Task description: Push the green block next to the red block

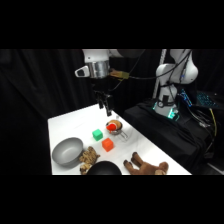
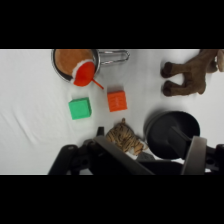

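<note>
My hand (image 1: pixel 105 108) hangs above the table (image 1: pixel 62 125), well clear of it, over the back part near the metal cup (image 1: pixel 115 126). Can't tell if it's released or clenched; it grasps nothing as far as I see.

Below and in front: green block (image 1: pixel 97 134) sits on the table just left of the cup. Red block (image 1: pixel 107 145) is near it, toward the front edge. In the wrist view green (image 2: pixel 80 108) and red (image 2: pixel 116 101) lie side by side w/ a narrow strip of table between, not touching. Neither is in contact w/ my hand.

Progress, my guess: blocks are already close, so the job is either nearly done or needs one short nudge to close the gap. I'm not down at block height, so no push is under way right now.

Around them: cup w/ red contents and a red spoon-like piece (image 2: pixel 84 74), grey bowl (image 1: pixel 67 151) at the left front, tiger toy (image 1: pixel 89 159) beside it, a dark round bowl (image 1: pixel 105 169) at the front edge, brown plush toy (image 1: pixel 145 166) at right front.

Table is white, flat. Room behind is black drape; cables and lit gear by the arm base (image 1: pixel 175 75) at right.
</note>
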Robot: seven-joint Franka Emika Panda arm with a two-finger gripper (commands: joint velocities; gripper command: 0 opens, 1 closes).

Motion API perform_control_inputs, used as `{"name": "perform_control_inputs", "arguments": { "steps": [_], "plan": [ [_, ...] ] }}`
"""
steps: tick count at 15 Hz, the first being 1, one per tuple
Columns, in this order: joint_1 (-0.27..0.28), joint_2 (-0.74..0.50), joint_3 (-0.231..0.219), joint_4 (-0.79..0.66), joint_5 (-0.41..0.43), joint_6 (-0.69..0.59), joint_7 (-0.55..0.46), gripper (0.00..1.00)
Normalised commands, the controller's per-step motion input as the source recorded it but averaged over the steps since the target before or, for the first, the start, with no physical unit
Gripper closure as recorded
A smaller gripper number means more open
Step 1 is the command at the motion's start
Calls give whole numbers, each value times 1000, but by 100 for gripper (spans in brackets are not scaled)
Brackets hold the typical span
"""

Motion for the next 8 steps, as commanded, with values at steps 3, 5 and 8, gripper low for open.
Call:
{"name": "perform_control_inputs", "arguments": {
  "steps": [3, 5, 8],
  "plan": [
    [-35, 47, 6, 41, 39, 23, -89, 0],
    [-95, 167, -45, 169, 22, 45, -257, 0],
    [-154, 249, -89, 307, -12, 24, -344, 0]
  ]
}}
